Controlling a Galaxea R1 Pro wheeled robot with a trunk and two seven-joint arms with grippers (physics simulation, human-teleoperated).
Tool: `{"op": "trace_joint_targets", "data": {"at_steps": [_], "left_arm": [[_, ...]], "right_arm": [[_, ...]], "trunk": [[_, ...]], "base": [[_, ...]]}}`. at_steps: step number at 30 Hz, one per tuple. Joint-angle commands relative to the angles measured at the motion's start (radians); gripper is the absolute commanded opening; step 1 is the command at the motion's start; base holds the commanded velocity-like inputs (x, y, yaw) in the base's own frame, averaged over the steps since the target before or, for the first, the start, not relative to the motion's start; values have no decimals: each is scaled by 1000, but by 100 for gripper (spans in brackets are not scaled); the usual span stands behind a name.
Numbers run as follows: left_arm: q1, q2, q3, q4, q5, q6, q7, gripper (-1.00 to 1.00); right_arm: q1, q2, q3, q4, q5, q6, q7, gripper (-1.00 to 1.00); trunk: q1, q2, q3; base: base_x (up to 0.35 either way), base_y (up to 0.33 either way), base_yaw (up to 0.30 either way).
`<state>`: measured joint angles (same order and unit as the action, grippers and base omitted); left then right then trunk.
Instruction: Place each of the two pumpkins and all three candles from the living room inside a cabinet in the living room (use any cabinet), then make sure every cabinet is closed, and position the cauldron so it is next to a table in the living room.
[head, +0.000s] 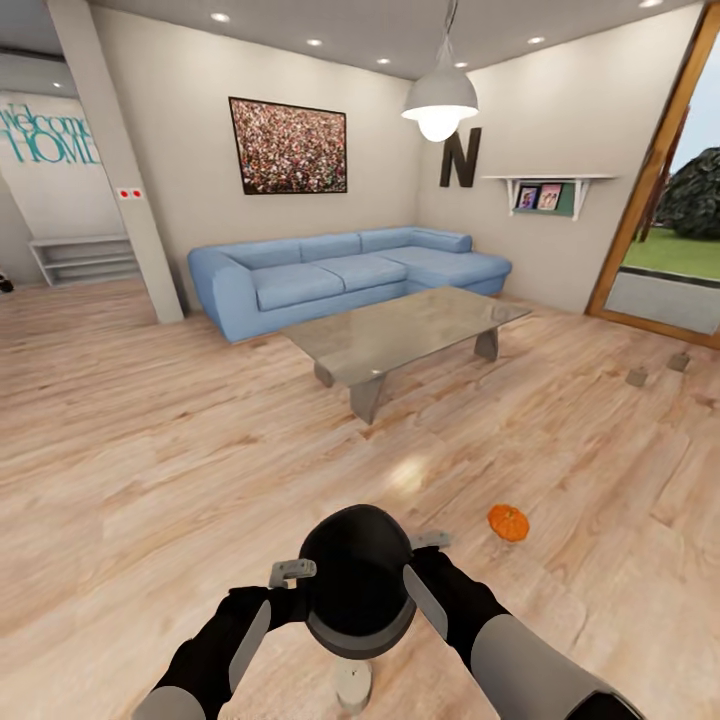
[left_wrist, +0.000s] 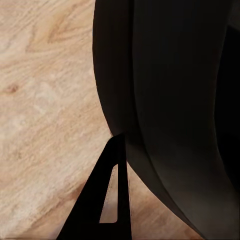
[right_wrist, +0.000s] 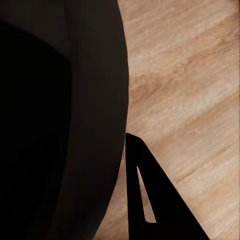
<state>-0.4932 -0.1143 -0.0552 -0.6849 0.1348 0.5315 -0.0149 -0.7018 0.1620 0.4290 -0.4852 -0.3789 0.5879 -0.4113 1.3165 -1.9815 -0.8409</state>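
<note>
Where both arms meet low in the head view: cauldron (head: 357, 580), black, round, held between left gripper (head: 292, 573) and right gripper (head: 432, 541), one on either side; whether fingers are apart or clamped, cannot tell; one pumpkin (head: 508, 522), orange, on wood floor (head: 150, 440) just right of cauldron; two candles (head: 636, 377), small, far right; table (head: 410, 325), glossy grey, ahead, before blue sofa (head: 340, 270).

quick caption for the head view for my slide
Both grippers, left gripper and right gripper, carry the black cauldron toward the grey coffee table, a pumpkin on the floor.
</note>
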Motion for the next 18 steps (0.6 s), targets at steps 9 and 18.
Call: {"op": "trace_joint_targets", "data": {"at_steps": [9, 18], "left_arm": [[-1, -1, -2, -1, 37, 5, -2, -100], [-1, -1, -2, -1, 37, 5, -2, -100]], "right_arm": [[-1, 5, 5, -12, -34, -8, 19, -100], [-1, 5, 5, -12, -34, -8, 19, -100]], "trunk": [[0, -1, -1], [0, -1, -1]], "base": [[0, 0, 281], [0, 0, 282]]}}
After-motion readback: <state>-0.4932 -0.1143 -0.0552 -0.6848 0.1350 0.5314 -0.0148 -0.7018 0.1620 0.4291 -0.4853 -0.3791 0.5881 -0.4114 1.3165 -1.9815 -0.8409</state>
